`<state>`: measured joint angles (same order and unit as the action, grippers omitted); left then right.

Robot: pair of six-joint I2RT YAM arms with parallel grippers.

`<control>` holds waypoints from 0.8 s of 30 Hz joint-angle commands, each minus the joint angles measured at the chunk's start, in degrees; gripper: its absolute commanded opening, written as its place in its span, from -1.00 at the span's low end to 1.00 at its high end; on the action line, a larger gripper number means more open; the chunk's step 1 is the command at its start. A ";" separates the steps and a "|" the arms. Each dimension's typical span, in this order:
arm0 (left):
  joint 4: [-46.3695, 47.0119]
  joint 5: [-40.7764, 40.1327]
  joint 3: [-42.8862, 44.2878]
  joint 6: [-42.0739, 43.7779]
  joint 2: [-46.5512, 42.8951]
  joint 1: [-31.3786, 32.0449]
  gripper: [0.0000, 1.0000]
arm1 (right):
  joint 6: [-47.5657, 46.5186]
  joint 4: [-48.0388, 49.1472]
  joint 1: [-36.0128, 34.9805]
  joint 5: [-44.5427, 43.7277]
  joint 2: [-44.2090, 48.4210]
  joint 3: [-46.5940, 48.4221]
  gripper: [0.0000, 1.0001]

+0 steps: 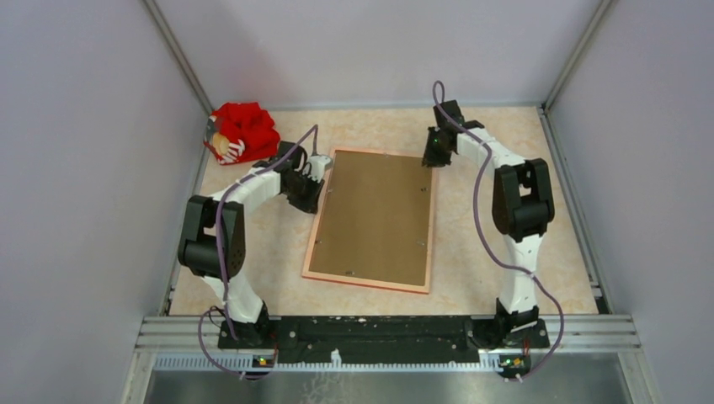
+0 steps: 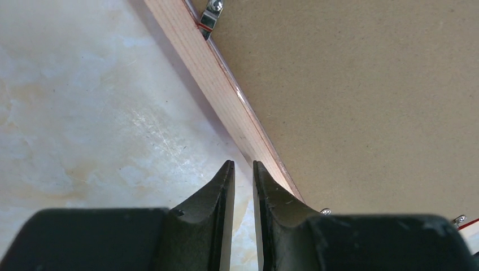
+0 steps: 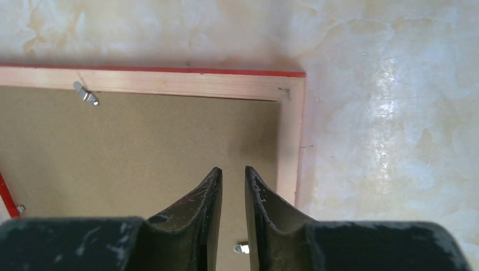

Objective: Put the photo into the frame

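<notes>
The surface (image 1: 505, 252) carries the frame (image 1: 368, 282) lying face down between the two arms, its pale wood back up and a thin red edge showing. Its long axis runs from near to far, with the far end leaning a little right. A brown backing panel (image 1: 375, 215) fills the frame. The photo does not show anywhere; whether it already lies under the panel cannot be told. A red bundle (image 1: 244, 130) sits well apart at the far left.

Only the right arm reaches the frame's far end. The left arm has its elbow out to the left and its forearm angled in. It sets the left pincer (image 2: 243, 165) at the left long rail near its middle, tips over the rail's outer edge. The right arm folds high at the right, wrist pointing down. The right pincer (image 3: 233, 169) hangs over the panel just inside the far right corner.

Each pincer is parted by only a narrow slit and grasps nothing.

Small metal clips (image 3: 86, 93) sit along the rails. The next move likely turns on these, and a clip lies close to each pincer.
</notes>
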<state>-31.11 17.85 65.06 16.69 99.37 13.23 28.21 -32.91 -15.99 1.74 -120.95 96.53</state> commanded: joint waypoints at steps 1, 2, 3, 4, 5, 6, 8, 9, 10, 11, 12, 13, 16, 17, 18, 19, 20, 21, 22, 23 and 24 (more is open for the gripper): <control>-1.94 2.77 2.56 1.58 -3.01 -0.51 -0.51 | -1.20 2.33 -2.67 2.42 7.34 0.12 -0.51; -2.13 2.98 2.68 1.80 -3.18 -0.69 -0.51 | -1.37 2.92 -3.56 3.04 8.69 -0.67 -0.50; -2.36 3.20 2.77 1.86 -3.22 -0.87 -0.51 | -1.58 3.46 -4.62 3.25 10.00 -1.66 -0.50; -2.64 3.49 2.84 1.86 -3.18 -1.04 -0.50 | -1.94 3.89 -5.79 3.34 11.17 -2.82 -0.49; -2.83 3.84 2.75 1.91 -3.17 -1.14 -0.50 | -2.13 4.26 -7.07 3.05 12.25 -4.01 -0.49; -2.82 4.12 2.65 1.86 -3.14 -1.26 -0.50 | -1.92 4.76 -7.94 3.31 13.11 -5.46 -0.49; -2.50 4.13 2.44 1.83 -2.83 -1.32 -0.50 | -1.02 6.89 -9.15 3.89 14.49 -8.91 -0.49; -2.35 4.20 2.40 1.72 -2.51 -1.36 -0.49 | -0.75 7.88 -9.23 3.83 14.64 -9.44 -0.49; -2.13 4.28 2.58 1.59 -2.19 -1.45 -0.49 | -0.55 7.90 -9.20 3.02 14.31 -9.06 -0.50; -2.03 4.40 2.84 1.54 -1.88 -1.52 -0.49 | -0.86 7.40 -9.18 1.94 13.52 -7.95 -0.52; -2.13 4.39 3.06 1.56 -1.57 -1.59 -0.49 | -1.12 6.73 -9.09 1.07 12.28 -6.13 -0.53; -2.15 4.39 3.14 1.56 -1.40 -1.63 -0.49 | -1.40 6.23 -9.05 0.60 10.86 -4.32 -0.53; -1.49 4.07 2.86 1.81 -1.14 -1.85 -0.49 | -1.41 6.08 -9.06 -0.11 6.14 1.02 -0.58; -1.19 4.01 2.80 1.82 -0.97 -1.93 -0.49 | -1.17 6.14 -8.98 -0.36 3.80 2.78 -0.60; -1.03 4.10 2.80 1.75 -0.75 -1.98 -0.49 | -0.88 6.25 -8.93 -0.36 1.95 4.43 -0.63; -0.91 4.29 2.86 1.75 -0.58 -1.98 -0.49 | -0.54 6.27 -8.84 -0.29 0.28 6.33 -0.65; -0.88 4.41 3.00 1.67 -0.30 -1.98 -0.49 | -0.26 6.27 -8.72 -0.06 -1.55 8.17 -0.65; -0.87 4.69 3.09 1.64 -0.12 -1.98 -0.49 | 0.07 6.23 -8.59 0.30 -3.35 9.95 -0.65; -0.82 4.85 3.14 1.68 -0.04 -1.98 -0.49 | 0.42 6.07 -8.42 0.72 -4.98 11.83 -0.65; -0.83 4.97 3.15 1.56 0.02 -2.03 -0.49 | 0.71 5.83 -8.28 1.11 -6.60 13.44 -0.63; -0.80 5.07 3.06 1.59 -0.01 -2.02 -0.49 | 1.05 5.64 -8.19 1.55 -7.98 15.08 -0.61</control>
<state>-33.06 21.26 66.35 17.74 99.00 11.49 27.70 -27.53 -24.75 2.68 -124.14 104.71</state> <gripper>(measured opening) 0.254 0.178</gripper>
